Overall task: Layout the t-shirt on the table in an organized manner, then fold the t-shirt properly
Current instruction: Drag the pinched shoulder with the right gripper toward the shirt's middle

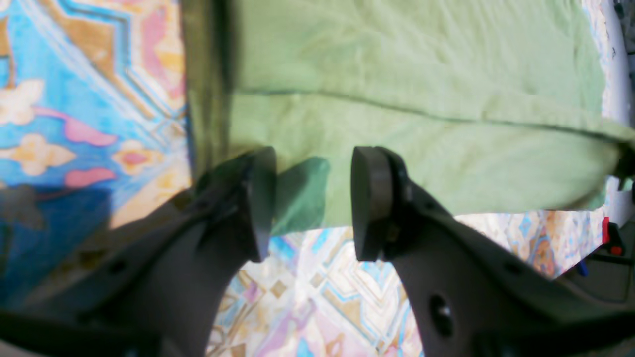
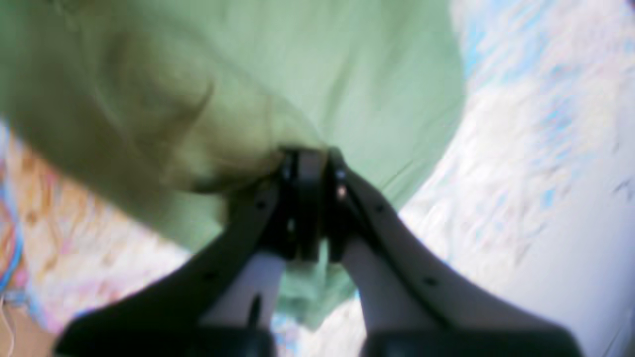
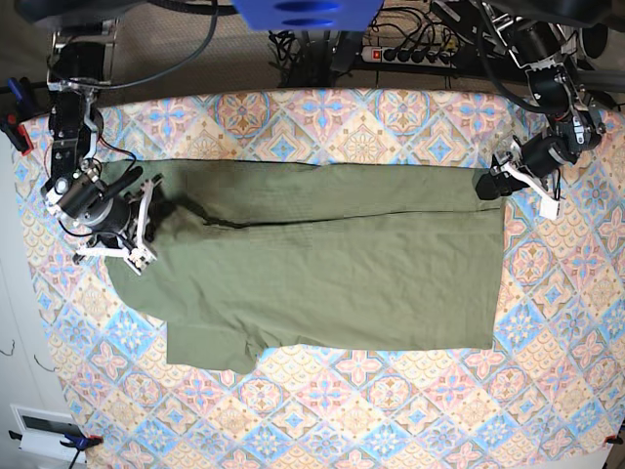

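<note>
Folding underway — right hand pinches shirt at 9 o'clock; left hand gapes empty at 2. Next: right lets go of the shirt.

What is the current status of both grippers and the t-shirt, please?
Right gripper shut on t-shirt. Left gripper open at shirt's edge. Shirt spread on table, one long edge folded over. Nothing obstructing.

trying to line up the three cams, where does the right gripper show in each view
Left wrist: the right gripper is barely in, a dark bit at the far right edge on the t-shirt hem.
Right wrist: it fills the lower centre, shut on a bunch of shirt.
Base: it sits at the left, on the shirt's end there.
Shared landmark: the long fold line running across the shirt.
</note>
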Available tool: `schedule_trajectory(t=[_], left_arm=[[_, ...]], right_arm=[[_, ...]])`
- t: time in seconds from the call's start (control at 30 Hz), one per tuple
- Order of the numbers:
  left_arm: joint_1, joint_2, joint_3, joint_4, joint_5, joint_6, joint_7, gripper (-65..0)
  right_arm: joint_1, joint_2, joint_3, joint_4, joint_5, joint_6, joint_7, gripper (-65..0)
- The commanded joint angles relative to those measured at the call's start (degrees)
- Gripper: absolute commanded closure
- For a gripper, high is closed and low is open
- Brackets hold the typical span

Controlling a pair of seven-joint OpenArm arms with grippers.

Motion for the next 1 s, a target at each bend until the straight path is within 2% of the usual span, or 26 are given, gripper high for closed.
schedule_trajectory(t=[0.0, 0.17, 0.43, 0.6, 0.77, 0.97], left_arm=[[-0.5, -0.9, -0.3, 0.9, -1.4, -0.3, -0.8, -24.5], [-0.5, -0.9, -0.3, 0.9, -1.4, -0.3, -0.8, -24.5], [-0.5, -0.9, -0.3, 0.9, -1.4, -0.4, -0.8, -24.5], [-0.5, -0.9, -0.3, 0.9, -1.4, -0.4, -0.8, -25.1], [-0.6, -0.9, -0.2, 0.9, -1.4, -0.4, -0.8, -25.1], [-0.6, -0.9, -0.2, 0.9, -1.4, -0.4, -0.8, -25.1]], right_arm=[[1.3, 0.4, 0.3, -0.5, -0.2, 0.1, -0.4, -2.0], [3.8, -1.6, -2.0, -5.6, -0.3, 0.1, -0.5, -2.0], [3.4, -1.6, -7.2, -6.5, -0.7, 0.1, -0.2, -3.1], [1.3, -1.2, -8.3, -5.9, -0.8, 0.1, 0.1, -14.2], [-0.4, -1.2, -3.3, -3.5, -0.9, 0.1, 0.0, -25.3], [-0.6, -1.2, 1.2, 0.6, -0.8, 0.1, 0.0, -27.1]])
